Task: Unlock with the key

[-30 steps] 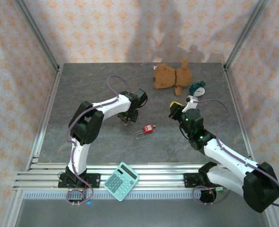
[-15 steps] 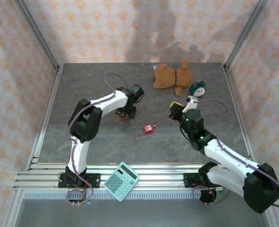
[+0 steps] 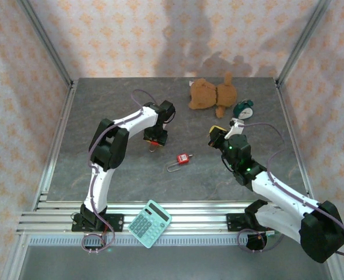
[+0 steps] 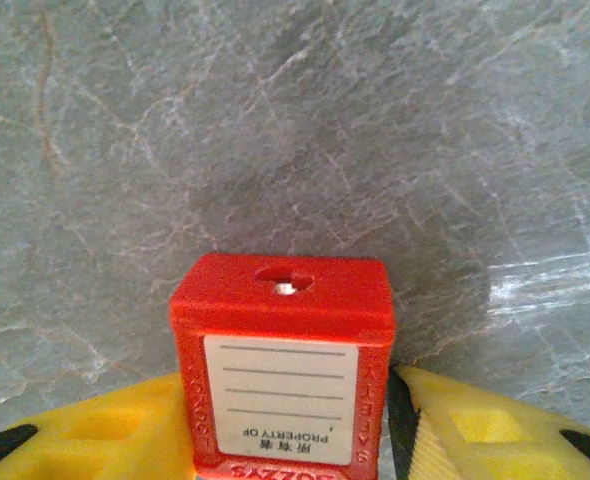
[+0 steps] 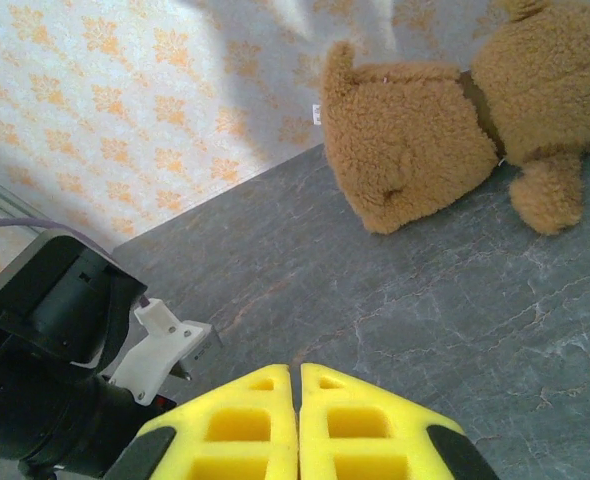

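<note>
A red padlock with a white label sits between the yellow fingers of my left gripper, which is half open around it; its keyhole faces the grey table. From above, that gripper hangs left of centre with the padlock under it. A second small red piece with a thin metal loop lies on the table between the arms; I cannot tell whether it is the key. My right gripper is shut with nothing in it, above the table at the right.
A brown teddy bear lies at the back, with a green alarm clock to its right. A teal calculator rests on the front rails. The left arm's black wrist appears in the right wrist view.
My left gripper has drifted left and slightly back. The right arm and the red piece on the table have not moved.
</note>
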Robot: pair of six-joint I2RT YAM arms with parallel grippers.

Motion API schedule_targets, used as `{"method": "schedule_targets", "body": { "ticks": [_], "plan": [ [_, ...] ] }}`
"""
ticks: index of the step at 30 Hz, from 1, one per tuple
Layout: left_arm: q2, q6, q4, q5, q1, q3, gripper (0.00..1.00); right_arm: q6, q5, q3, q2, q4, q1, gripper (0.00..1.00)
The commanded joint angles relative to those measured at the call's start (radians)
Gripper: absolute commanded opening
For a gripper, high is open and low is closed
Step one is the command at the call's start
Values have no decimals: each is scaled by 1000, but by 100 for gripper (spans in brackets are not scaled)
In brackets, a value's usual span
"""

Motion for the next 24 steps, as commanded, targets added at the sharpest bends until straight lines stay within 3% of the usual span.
{"method": "schedule_targets", "body": {
  "ticks": [1, 7, 12, 19, 24],
  "plan": [
    [70, 39, -107, -59, 26, 39, 52, 6, 2, 12, 4, 19, 6, 6],
    [111, 57, -146, -94, 28, 69, 48, 4, 2, 9, -5, 16, 6, 6],
    [100, 76, -152, -99, 28, 64, 37, 6, -3, 10, -5, 18, 6, 6],
    [59, 81, -141, -85, 29, 62, 37, 3, -3, 11, -8, 15, 6, 6],
    [-9, 75, -86, -88, 28, 15, 45, 5, -6, 13, -4, 14, 6, 6]
  ]
}}
